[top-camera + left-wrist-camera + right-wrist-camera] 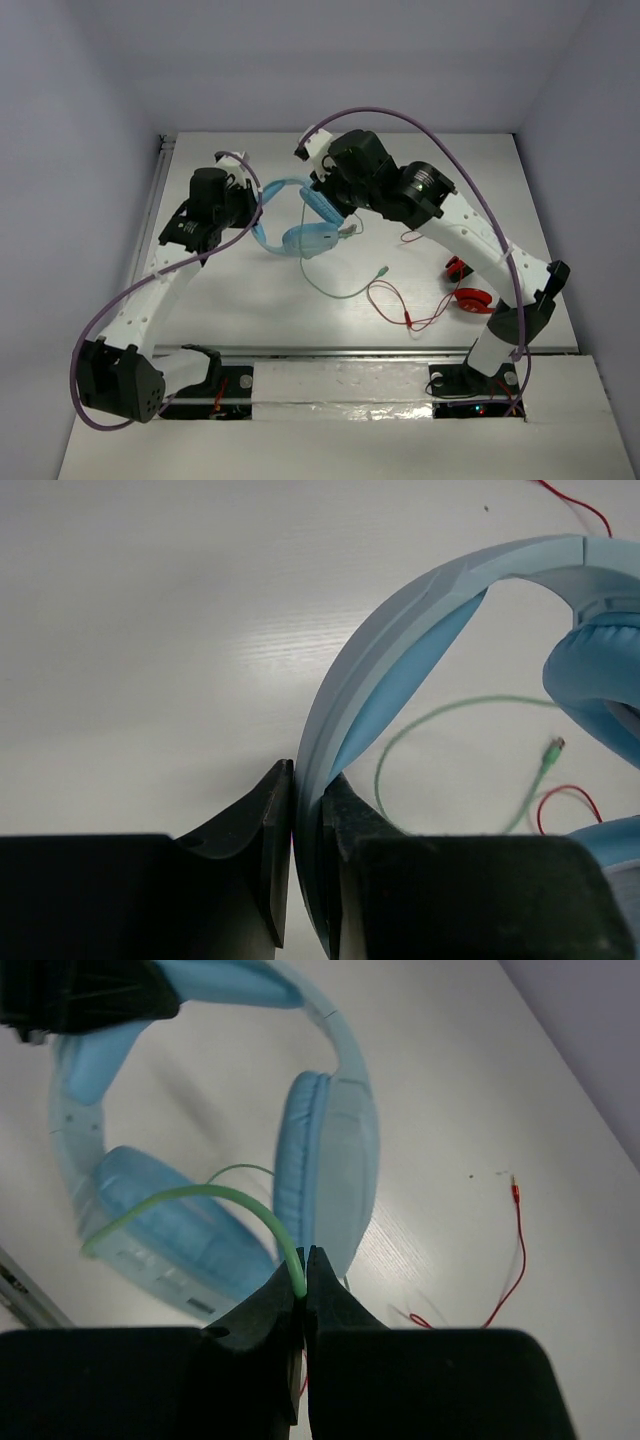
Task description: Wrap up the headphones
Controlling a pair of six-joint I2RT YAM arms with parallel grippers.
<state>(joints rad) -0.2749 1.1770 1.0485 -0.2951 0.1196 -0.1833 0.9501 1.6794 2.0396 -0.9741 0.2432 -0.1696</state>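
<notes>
Headphones (pixel 303 238) were located over the middle of the table (pixel 230 300), between both arms. The left gripper (pixel 307 790) had its jaws clamped on the headband (pixel 390 630). The right gripper (pixel 304 1265) had its jaws pinched together on the thin green cable (pixel 190 1197).

There are two sets of headphones: one set of light blue headphones (pixel 305 240) and one set of red headphones (pixel 470 298) near the bench's (pixel 230 300) right edge. There are two thin cables, one pale green cable (pixel 200 1191) and one red cable (pixel 521 1230). There are two arms, the left arm (pixel 150 300) and the right arm (pixel 470 240).
</notes>
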